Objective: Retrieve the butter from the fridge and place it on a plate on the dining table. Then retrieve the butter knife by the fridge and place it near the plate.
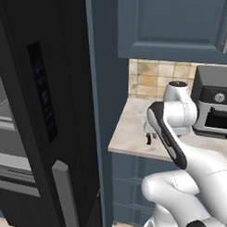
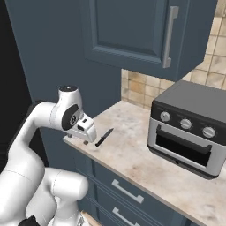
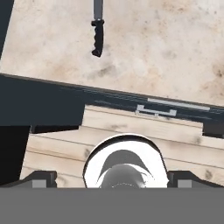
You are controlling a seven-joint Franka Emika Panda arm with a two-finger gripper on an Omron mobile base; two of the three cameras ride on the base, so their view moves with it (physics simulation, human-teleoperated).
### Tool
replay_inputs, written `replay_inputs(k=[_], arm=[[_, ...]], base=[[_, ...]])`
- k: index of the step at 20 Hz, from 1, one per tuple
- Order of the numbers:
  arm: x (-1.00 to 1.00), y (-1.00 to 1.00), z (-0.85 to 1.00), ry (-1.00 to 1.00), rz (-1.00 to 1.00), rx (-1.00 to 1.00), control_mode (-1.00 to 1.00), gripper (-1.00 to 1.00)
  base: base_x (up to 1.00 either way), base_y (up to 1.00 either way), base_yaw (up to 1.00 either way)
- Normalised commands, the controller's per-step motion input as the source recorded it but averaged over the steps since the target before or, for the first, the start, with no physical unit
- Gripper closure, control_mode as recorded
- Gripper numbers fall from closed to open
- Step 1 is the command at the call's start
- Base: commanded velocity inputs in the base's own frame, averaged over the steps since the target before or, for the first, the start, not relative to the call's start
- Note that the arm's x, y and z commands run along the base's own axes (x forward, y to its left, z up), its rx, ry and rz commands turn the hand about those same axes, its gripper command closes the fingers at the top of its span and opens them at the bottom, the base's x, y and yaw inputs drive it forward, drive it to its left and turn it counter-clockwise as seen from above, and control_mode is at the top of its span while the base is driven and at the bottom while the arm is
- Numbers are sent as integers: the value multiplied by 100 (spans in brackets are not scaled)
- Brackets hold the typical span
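Note:
The butter knife [image 2: 104, 137] lies on the marbled counter [image 2: 132, 150] near its left front corner, a thin dark piece. In the hand view the butter knife [image 3: 97, 35] sits at the top, its black handle pointing toward me and its grey blade running off the frame. My gripper [image 2: 88, 140] hangs over the counter's front edge, just left of the knife and apart from it. It is open, with the fingertips [image 3: 41, 177] spread wide and nothing between them. The black fridge [image 1: 64, 112] stands at the left with its door swung open. The butter, plate and dining table are out of view.
A grey toaster oven [image 2: 190, 128] stands on the counter to the right. A blue-grey upper cabinet [image 2: 132, 31] hangs above it. Blue drawers [image 2: 128, 192] sit below the counter, over a pale wooden floor [image 3: 144, 131]. A tall blue panel [image 1: 105, 88] separates fridge and counter.

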Motion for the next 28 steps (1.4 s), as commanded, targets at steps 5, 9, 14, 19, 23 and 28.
replay_inputs(k=[5,9,14,19,23,28], arm=[[37,0,-22,-3,0,0,-100,-100],[43,-2,-21,-5,0,0,-100,-100],[24,-25,-23,0,0,0,-100,-100],[28,-15,-35,0,0,0,-100,-100],[33,0,-27,0,0,0,-100,-100],[38,9,-10,-1,0,0,-100,-100]], base=[[0,0,0],[0,0,0],[0,0,0],[0,0,0],[0,0,0],[0,0,0]])
